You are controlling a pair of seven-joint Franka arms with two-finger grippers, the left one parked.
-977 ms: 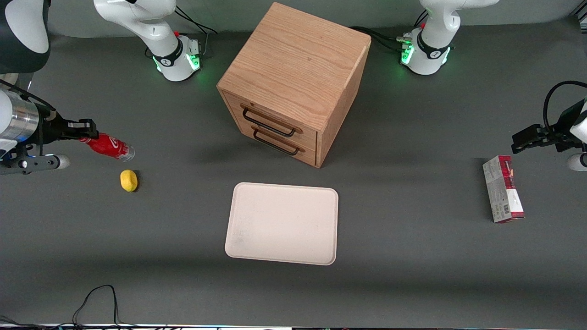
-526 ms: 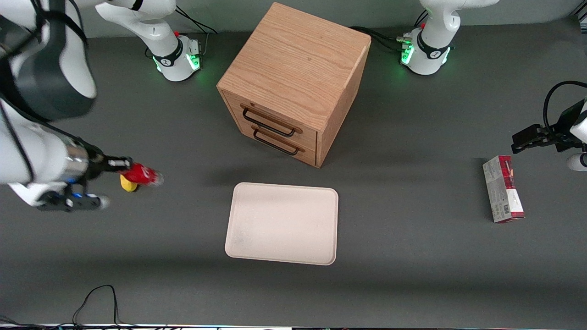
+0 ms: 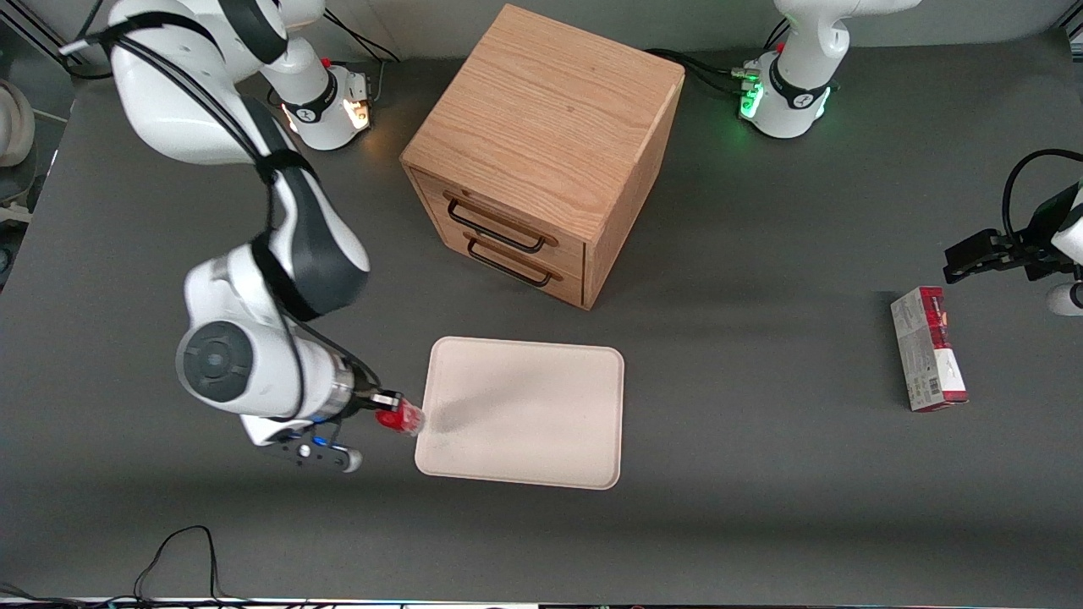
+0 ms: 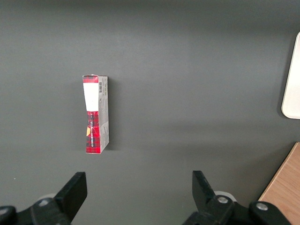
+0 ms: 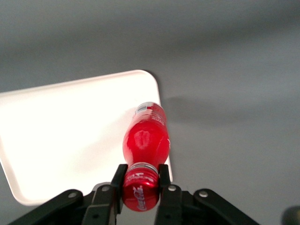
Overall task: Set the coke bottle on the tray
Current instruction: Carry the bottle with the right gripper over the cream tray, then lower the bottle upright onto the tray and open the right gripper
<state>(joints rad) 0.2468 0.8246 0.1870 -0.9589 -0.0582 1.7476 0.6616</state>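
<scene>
Gripper (image 5: 140,185) — clamped on the cap of the coke bottle (image 5: 146,138) | bottle held in the air, pointing away from the fingers | tray (image 3: 541,423) edge just below the bottle's base

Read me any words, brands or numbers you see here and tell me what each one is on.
"Coca-Cola": white script on the red cap of the coke bottle, held in the hand at the edge of the tray.
Carton: a barcode and print, too small to read.
Drawer cabinet: no text.
</scene>
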